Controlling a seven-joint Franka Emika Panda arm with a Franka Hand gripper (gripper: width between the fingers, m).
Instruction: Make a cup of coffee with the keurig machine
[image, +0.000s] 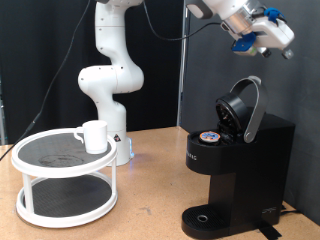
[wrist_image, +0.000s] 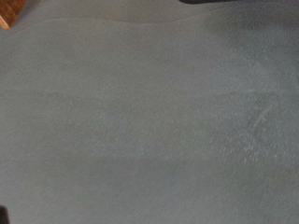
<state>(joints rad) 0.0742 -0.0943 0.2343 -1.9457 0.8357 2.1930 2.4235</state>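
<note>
Here the brewer (image: 235, 165) stands on a brown wooden table (image: 150, 215) at the exterior view's right, its lid (image: 243, 108) tipped open and a pod (image: 210, 139) with a blue top sitting in the chamber. The drip base (image: 205, 218) below is bare. The mug (image: 94, 136) sits well apart, on the top tier of a white two-level round rack (image: 65, 178) at the exterior view's left. A dark curtain hangs behind the table, and the white arm (image: 110, 70) rises in front of it. The gripper (image: 268, 40) hovers high above the brewer near the top right corner, touching nothing; its fingers are apart. The wrist view shows only a blurred grey surface.
</note>
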